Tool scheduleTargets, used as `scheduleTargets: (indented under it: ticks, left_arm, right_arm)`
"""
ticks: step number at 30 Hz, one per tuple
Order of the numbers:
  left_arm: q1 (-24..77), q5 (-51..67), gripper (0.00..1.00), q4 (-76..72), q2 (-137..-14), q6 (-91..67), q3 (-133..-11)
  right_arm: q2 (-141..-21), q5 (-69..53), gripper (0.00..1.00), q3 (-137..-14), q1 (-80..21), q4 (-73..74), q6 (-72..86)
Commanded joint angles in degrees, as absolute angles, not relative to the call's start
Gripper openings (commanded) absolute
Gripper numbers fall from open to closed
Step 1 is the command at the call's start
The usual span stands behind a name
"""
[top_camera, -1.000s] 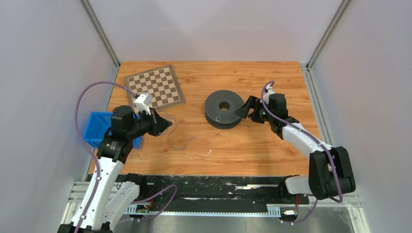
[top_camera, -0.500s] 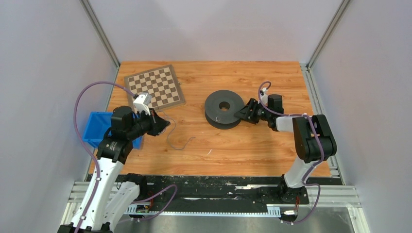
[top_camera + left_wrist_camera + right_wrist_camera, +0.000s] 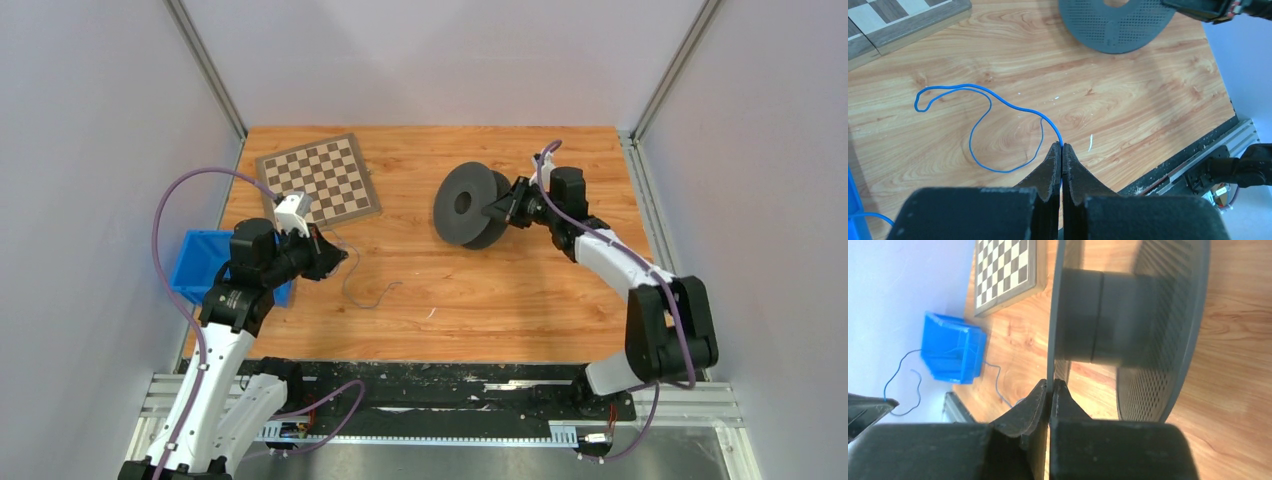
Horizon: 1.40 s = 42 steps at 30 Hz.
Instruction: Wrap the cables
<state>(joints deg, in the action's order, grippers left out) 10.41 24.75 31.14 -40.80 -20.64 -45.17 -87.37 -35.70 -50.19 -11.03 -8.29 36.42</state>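
The left arm's jaws were pinched together partway along the thin blue cable (image 3: 971,145), with a loose length toward its free end and the rest running back to the blue bin. The right arm's jaws were clamped on one disc rim of the dark spool (image 3: 468,205), holding it tipped on edge, well apart from the cable. The spool's core looked bare, so no winding appeared done; all the wrapping seemingly remained.

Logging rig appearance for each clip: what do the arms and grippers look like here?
The left arm and right arm both have white links and black joint housings, with a purple hose looping along each. The left wrist carries a white camera block. Left gripper and right gripper are black with tapered fingers.
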Motion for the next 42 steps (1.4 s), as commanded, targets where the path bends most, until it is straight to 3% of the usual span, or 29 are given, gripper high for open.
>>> scheduleTargets:
  ticks: [1, 6, 11, 20, 25, 34, 42]
  left_arm:
    - [10.59, 23.79, 0.0, 30.45, -40.35, -19.48, -46.85]
    - [10.59, 23.52, 0.0, 30.55, -40.22, -19.49, -46.85]
    - [10.63, 22.86, 0.0, 30.75, -39.2, -19.55, -46.78]
    - [10.62, 19.19, 0.0, 31.57, -38.4, -19.47, -46.83]
    - [10.6, 18.39, 0.0, 31.76, -38.36, -19.51, -46.93]
    - [10.55, 18.44, 0.0, 31.78, -38.46, -19.42, -46.94]
    - [10.56, 18.57, 0.0, 31.73, -38.29, -19.42, -46.96]
  right_arm:
    - [-78.36, -12.95, 0.0, -55.69, -18.39, 8.81, 33.27]
    - [-77.05, 17.63, 0.0, -65.55, -36.07, 23.06, 36.27]
    - [-84.06, 30.36, 0.0, -73.15, -45.46, 32.11, 39.16]
    - [-99.04, 42.83, 0.0, -86.41, -55.35, 43.96, 46.95]
    - [-104.3, 41.64, 0.01, -91.34, -55.84, 47.05, 47.52]
    - [-104.24, 40.18, 0.26, -93.52, -55.81, 46.97, 49.0]
    - [-104.32, 39.0, 0.31, -94.93, -55.81, 46.79, 47.76]
